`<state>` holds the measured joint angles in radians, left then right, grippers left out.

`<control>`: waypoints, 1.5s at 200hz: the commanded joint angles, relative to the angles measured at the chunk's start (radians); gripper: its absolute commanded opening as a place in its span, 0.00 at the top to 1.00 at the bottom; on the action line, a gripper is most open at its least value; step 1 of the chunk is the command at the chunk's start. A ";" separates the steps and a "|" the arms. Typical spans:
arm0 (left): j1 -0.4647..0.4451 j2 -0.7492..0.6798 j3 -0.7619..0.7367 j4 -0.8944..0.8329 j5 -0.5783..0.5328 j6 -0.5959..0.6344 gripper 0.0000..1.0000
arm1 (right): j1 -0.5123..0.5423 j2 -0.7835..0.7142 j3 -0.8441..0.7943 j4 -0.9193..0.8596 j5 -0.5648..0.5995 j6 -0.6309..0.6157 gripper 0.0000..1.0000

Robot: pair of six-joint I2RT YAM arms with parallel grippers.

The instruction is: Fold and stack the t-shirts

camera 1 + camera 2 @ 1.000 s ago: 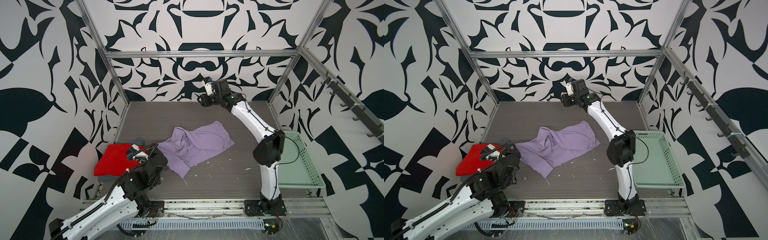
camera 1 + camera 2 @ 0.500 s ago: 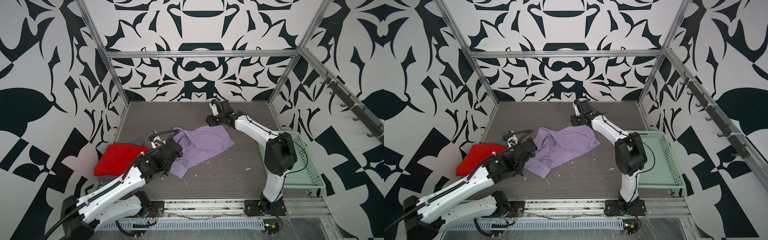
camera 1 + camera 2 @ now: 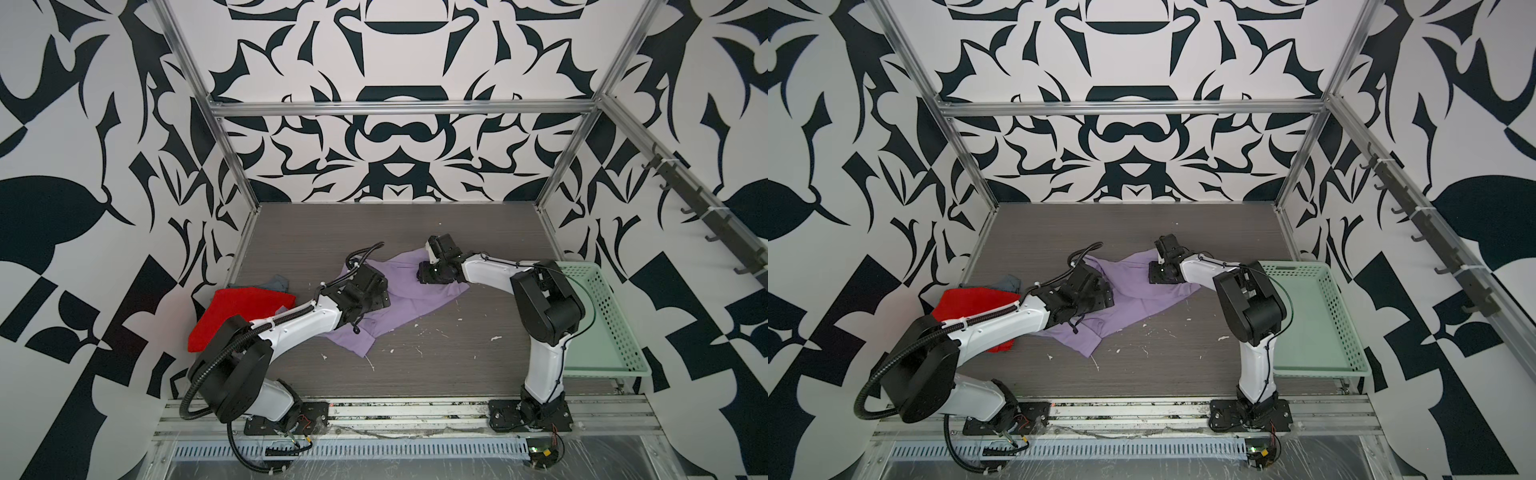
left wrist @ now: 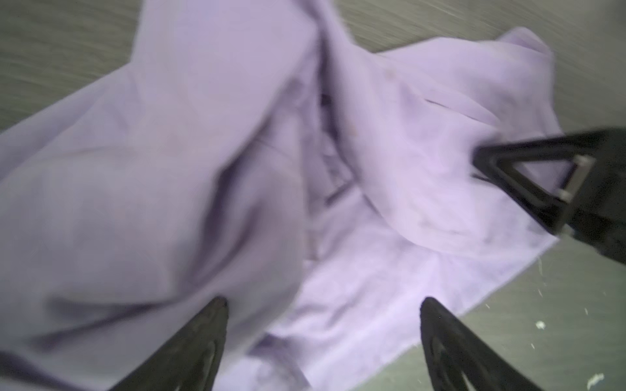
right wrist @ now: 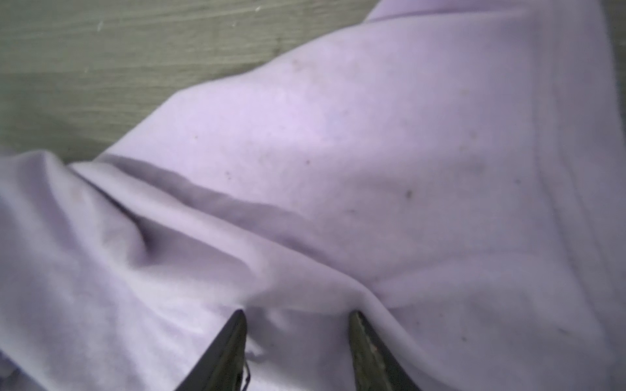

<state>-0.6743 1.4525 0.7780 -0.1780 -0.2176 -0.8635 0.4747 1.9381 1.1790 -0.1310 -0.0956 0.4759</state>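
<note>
A crumpled pale lavender t-shirt [image 3: 415, 299] [image 3: 1142, 295] lies mid-table. At the left lies a bright red t-shirt [image 3: 237, 307] [image 3: 967, 303], and a grey-blue one [image 3: 277, 282] peeks out behind it. My left gripper [image 3: 376, 297] [image 4: 323, 303] hangs open over the lavender shirt's left half, with nothing between its fingers. My right gripper [image 3: 426, 276] [image 5: 297, 315] is low on the shirt's far right part. Its fingers stand apart and press into the cloth [image 5: 372, 152], with a raised fold between them. In the left wrist view one right finger [image 4: 508, 162] touches the cloth.
A mint-green perforated basket [image 3: 615, 316] [image 3: 1320, 316] stands at the right edge, beside the right arm's base. Small white flecks [image 3: 494, 338] dot the grey wood-grain table [image 3: 415, 374] in front of the lavender shirt. Metal frame posts and patterned walls close in the sides and back.
My left arm swung right from beside the red shirt to over the lavender one, and its gripper opened wide. My right arm came down from the back wall onto the lavender shirt.
</note>
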 commanded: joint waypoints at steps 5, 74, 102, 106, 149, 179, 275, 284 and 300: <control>0.128 -0.016 -0.110 0.212 0.173 -0.050 0.11 | -0.044 -0.011 -0.102 0.048 0.055 0.137 0.51; 0.256 0.209 0.117 0.103 0.264 0.187 0.52 | -0.125 -0.176 -0.377 0.057 0.114 0.275 0.54; 0.257 0.324 0.243 0.108 0.381 0.202 0.74 | -0.153 -0.303 -0.443 0.011 0.194 0.292 0.53; 0.258 0.337 0.257 0.107 0.394 0.202 0.78 | -0.159 -0.318 -0.449 0.009 0.199 0.290 0.52; 0.257 0.330 0.354 0.051 0.458 0.232 1.00 | -0.209 -0.379 -0.470 -0.021 0.225 0.256 0.52; 0.269 0.185 0.366 -0.018 0.438 0.277 1.00 | -0.222 -0.339 -0.479 -0.010 0.210 0.252 0.52; 0.501 0.121 0.364 -0.139 0.234 0.401 0.32 | -0.222 -0.319 -0.458 0.007 0.180 0.236 0.52; 0.501 0.135 0.384 -0.147 0.211 0.410 0.32 | -0.222 -0.327 -0.458 0.007 0.174 0.231 0.52; 0.499 0.128 0.392 -0.149 0.187 0.418 0.32 | -0.222 -0.349 -0.460 0.007 0.166 0.225 0.52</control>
<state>-0.1692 1.5833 1.1217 -0.2798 0.0605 -0.4900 0.2611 1.5860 0.7322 -0.0631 0.0914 0.7219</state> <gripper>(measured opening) 0.682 0.475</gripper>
